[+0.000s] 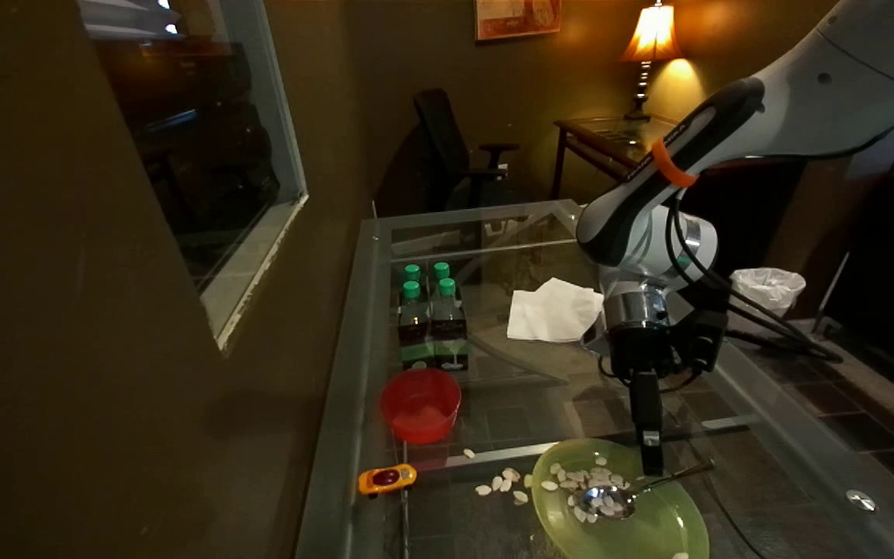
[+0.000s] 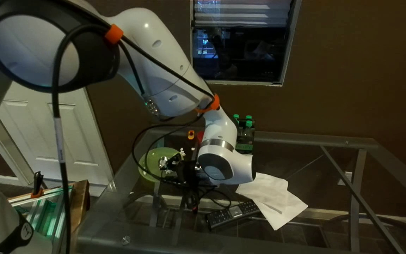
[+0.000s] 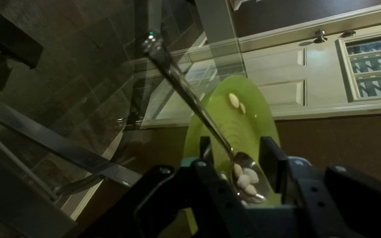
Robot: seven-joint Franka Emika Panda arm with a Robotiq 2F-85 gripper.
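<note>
My gripper (image 3: pixel 239 153) is open in the wrist view, with a metal spoon (image 3: pixel 195 104) between its two fingers. A gap shows on both sides of the spoon's neck. The spoon's bowl holds several pale seed-like pieces (image 3: pixel 244 180). The spoon (image 1: pixel 670 476) lies on a green plate (image 1: pixel 668 522), its handle reaching past the rim. More pale pieces (image 1: pixel 593 475) lie on the plate around the bowl. In an exterior view the gripper's fingers (image 1: pixel 650 458) point down over the plate near the handle. In another exterior view the gripper (image 2: pixel 174 161) is partly hidden by the arm and cables.
On the glass table stand a red bowl (image 1: pixel 421 405), an orange toy car (image 1: pixel 387 479) and a carrier of green-capped bottles (image 1: pixel 431 330). Several loose pieces (image 1: pixel 505 481) lie beside the plate. White napkins (image 2: pixel 277 197) and a black remote (image 2: pixel 233 213) lie beyond the arm. A wall borders the table.
</note>
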